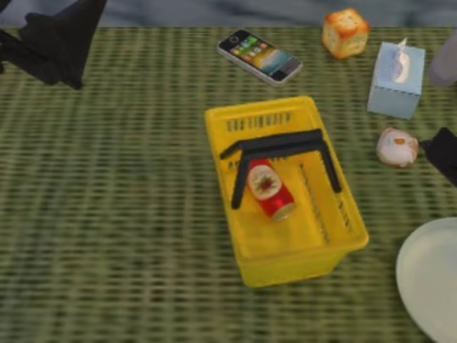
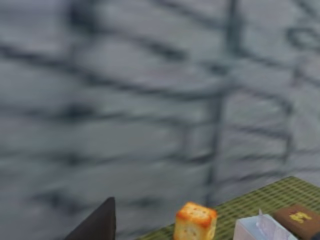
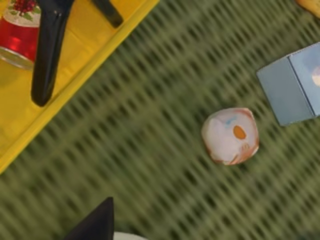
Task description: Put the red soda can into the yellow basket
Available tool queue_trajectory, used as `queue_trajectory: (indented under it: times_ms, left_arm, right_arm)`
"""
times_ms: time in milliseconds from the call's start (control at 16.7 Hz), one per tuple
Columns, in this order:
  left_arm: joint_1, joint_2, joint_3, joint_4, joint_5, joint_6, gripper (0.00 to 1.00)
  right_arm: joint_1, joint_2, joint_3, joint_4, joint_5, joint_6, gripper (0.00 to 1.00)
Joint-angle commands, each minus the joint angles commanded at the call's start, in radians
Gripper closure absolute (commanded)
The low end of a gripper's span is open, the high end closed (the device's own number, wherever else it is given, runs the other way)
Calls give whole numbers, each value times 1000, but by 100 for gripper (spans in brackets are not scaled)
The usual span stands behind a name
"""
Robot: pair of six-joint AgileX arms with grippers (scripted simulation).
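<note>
The red soda can [image 1: 270, 189] lies on its side on the floor of the yellow basket [image 1: 335, 246], partly under the black folded handles [image 1: 280, 146]. It also shows in the right wrist view as the red soda can [image 3: 19, 31] inside the yellow basket [image 3: 80, 75]. My right gripper [image 1: 444, 151] is at the table's right edge, well away from the basket, open and holding nothing; one dark fingertip [image 3: 97, 225] shows. My left gripper [image 1: 53, 46] is parked at the far left corner, open and holding nothing.
A smartphone [image 1: 260, 57], an orange cube [image 1: 345, 32] and a blue tissue box [image 1: 396, 78] stand along the far side. A round white-and-orange object [image 1: 397, 147] lies just by the right gripper. A white plate [image 1: 432, 275] sits at the near right.
</note>
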State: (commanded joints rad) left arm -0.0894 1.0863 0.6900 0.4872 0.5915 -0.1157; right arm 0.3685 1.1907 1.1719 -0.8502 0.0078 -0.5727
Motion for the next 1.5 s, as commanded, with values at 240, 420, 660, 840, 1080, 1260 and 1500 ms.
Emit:
queue_trajectory:
  times_ms: [240,420,660,840,1080,1260,1500]
  left_arm:
    - [53,-450,-271,-212,-240,13,0]
    - [81,-742,-451,-339,-391,45,0]
    - [102,-998,-621,-447,-533,92,0]
    - [109,-1080,-684,-484,-586,114,0]
    - [109,-1086,-690,-487,-591,116,0]
    - [109,-1086,-690,-487,-591,116,0]
    - [109,-1086,-690,-487,-591,116,0]
  right_arm:
    - [132,431,423,-289,-6,-197,0]
    - [211,697,688,-465,-8,-316,0]
    - [283,950,941,-630,-7,-428,0]
    - [306,1036,1026,-687,-5,-466,0]
    - [308,1043,1033,-692,-4,-469,0]
    - [306,1040,1015,-676,-5,-470,0]
    - [308,1027,936,-611,-5,-469,0]
